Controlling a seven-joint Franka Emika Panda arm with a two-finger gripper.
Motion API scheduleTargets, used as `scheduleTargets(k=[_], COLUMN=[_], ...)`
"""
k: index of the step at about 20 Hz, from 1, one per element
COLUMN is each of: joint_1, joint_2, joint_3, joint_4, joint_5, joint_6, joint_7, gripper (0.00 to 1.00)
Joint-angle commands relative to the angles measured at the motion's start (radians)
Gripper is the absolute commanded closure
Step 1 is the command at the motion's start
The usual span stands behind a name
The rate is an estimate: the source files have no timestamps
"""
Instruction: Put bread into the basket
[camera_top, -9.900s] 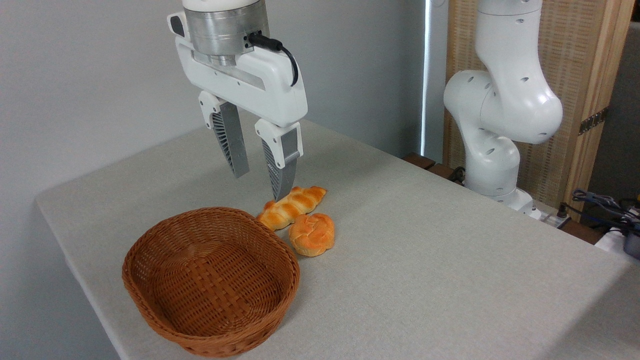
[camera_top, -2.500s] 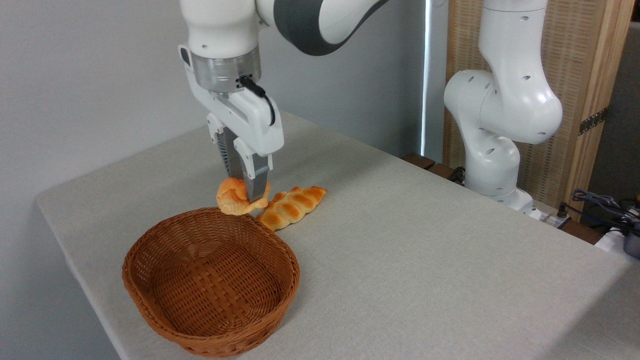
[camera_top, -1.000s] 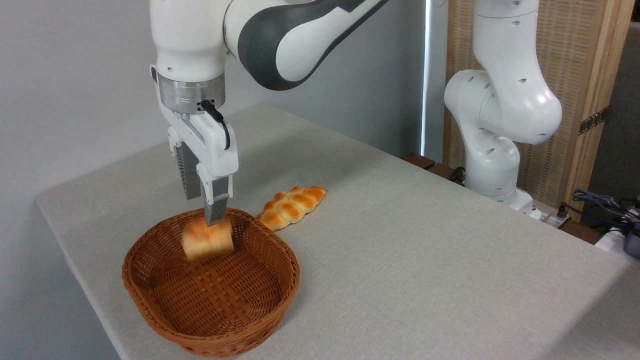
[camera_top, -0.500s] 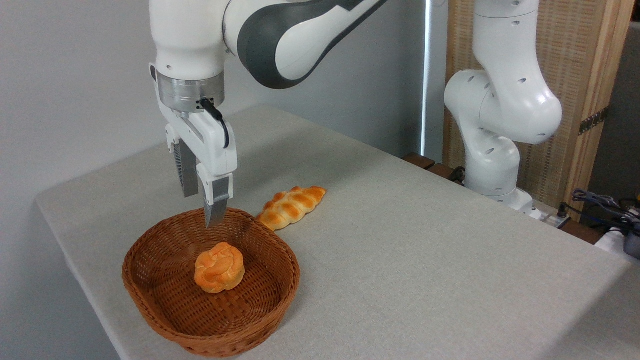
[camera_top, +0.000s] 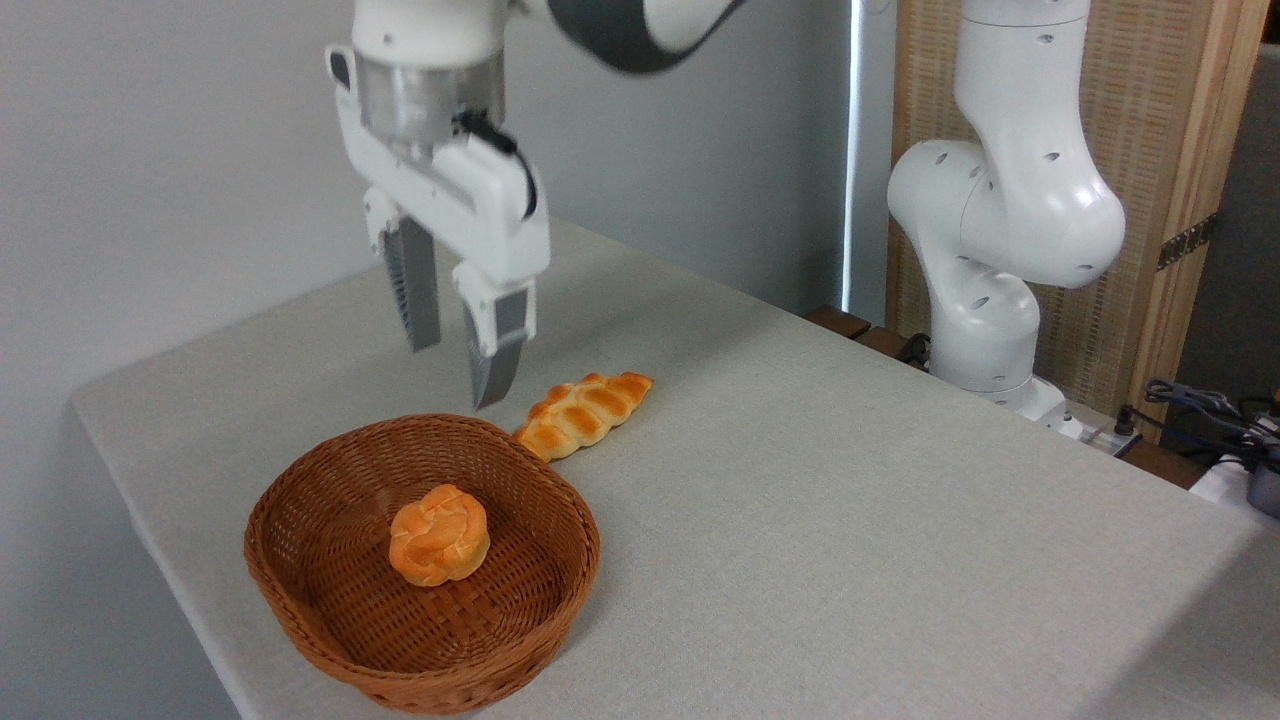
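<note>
The claw (camera_top: 458, 375) is empty now, fingers apart, and has gone up and away; the bread (camera_top: 439, 534) lies below it, inside the basket (camera_top: 330, 630); the job looks done.

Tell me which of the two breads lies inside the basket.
The small round knotted bun lies in the wicker basket. The longer braided loaf rests on the table just outside its far rim.

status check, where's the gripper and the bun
Gripper open, empty, above the basket's far rim. Bun resting inside the basket. Braided loaf on the table beside the basket, not in the way.
</note>
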Motion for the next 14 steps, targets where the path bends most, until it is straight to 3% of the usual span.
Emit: scheduleTargets(k=[1, 9, 11, 14], joint_1=[-0.009, -0.009, -0.009, -0.009], joint_2=[0.007, 0.007, 0.007, 0.009], joint_3=[0.01, 0.015, 0.013, 0.016], joint_4=[0.095, 0.137, 0.137, 0.137], joint_5=[0.041, 0.048, 0.102, 0.116], joint_6=[-0.126, -0.19, -0.192, -0.19], joint_7=[-0.005, -0.008, -0.007, -0.007], gripper=[0.0, 0.0, 0.0, 0.0])
